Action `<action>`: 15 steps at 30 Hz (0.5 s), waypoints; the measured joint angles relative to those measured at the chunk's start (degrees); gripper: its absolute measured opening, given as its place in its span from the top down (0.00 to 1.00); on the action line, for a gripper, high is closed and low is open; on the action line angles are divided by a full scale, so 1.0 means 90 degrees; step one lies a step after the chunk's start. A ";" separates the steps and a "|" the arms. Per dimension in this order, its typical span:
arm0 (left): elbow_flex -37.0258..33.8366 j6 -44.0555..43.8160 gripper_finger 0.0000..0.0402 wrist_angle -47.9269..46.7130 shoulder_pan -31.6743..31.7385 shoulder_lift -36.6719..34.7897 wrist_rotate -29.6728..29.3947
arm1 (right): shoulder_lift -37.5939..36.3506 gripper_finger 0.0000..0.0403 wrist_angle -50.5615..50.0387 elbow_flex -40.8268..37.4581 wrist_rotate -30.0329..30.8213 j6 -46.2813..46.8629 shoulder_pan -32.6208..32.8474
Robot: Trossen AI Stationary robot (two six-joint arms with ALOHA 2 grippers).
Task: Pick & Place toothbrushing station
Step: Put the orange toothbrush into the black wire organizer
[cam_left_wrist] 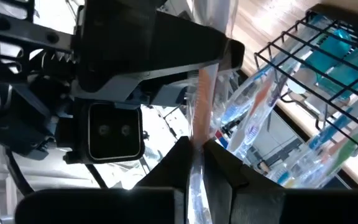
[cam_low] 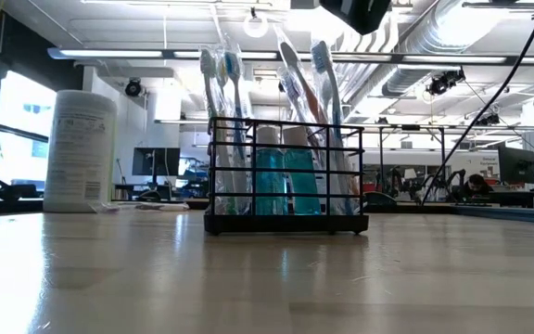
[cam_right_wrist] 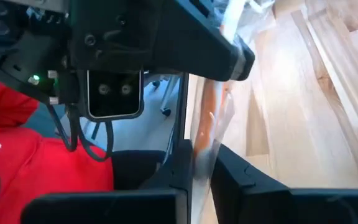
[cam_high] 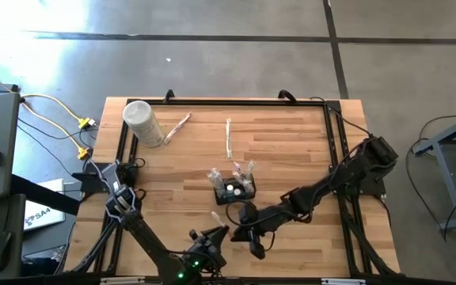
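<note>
The toothbrushing station (cam_high: 236,189) is a black wire holder standing on the table's middle. It holds teal bottles (cam_low: 286,181) and several upright toothbrushes, and also shows in the left wrist view (cam_left_wrist: 328,56). My left gripper (cam_left_wrist: 196,155) and my right gripper (cam_right_wrist: 197,165) meet near the table's front edge, in front of the station. Both are shut on one clear-wrapped toothbrush with an orange handle (cam_left_wrist: 199,106). In the high view my left gripper (cam_high: 216,236) and my right gripper (cam_high: 242,233) stand close together. My left gripper pinches the wrapped toothbrush between its two fingers at the orange handle (cam_left_wrist: 197,134). The brush runs on from the fingers to my right gripper, clear of the table. My right gripper pinches the same wrapped toothbrush between its two fingers at the orange handle (cam_right_wrist: 205,140). The clear wrapper (cam_right_wrist: 225,31) runs on past my left gripper's fingers, clear of the table.
A tall white canister (cam_high: 142,123) stands at the far left. Two more wrapped toothbrushes (cam_high: 177,128) (cam_high: 228,139) lie on the far half of the table. A person in red (cam_right_wrist: 11,168) shows beyond the near edge.
</note>
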 joint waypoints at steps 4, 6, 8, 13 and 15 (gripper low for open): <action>0.0000 0.0014 0.95 0.0028 -0.0032 0.0000 -0.0082 | -0.0007 0.94 -0.0020 0.0000 0.0062 -0.0044 -0.0033; 0.0000 0.0133 0.95 0.0041 -0.0030 0.0000 -0.0098 | -0.0007 0.94 -0.0024 0.0002 0.0092 -0.0107 -0.0032; 0.0000 0.0158 0.94 0.0059 -0.0073 0.0000 -0.0099 | -0.0007 0.94 -0.0034 0.0002 0.0120 -0.0128 -0.0030; 0.0000 0.0127 0.85 0.0498 -0.0075 0.0000 -0.0114 | -0.0007 0.94 -0.0077 0.0002 0.0173 -0.0316 -0.0028; 0.0000 0.0098 0.78 0.0882 -0.0075 0.0000 -0.0151 | -0.0007 0.94 -0.0085 0.0002 0.0193 -0.0362 -0.0025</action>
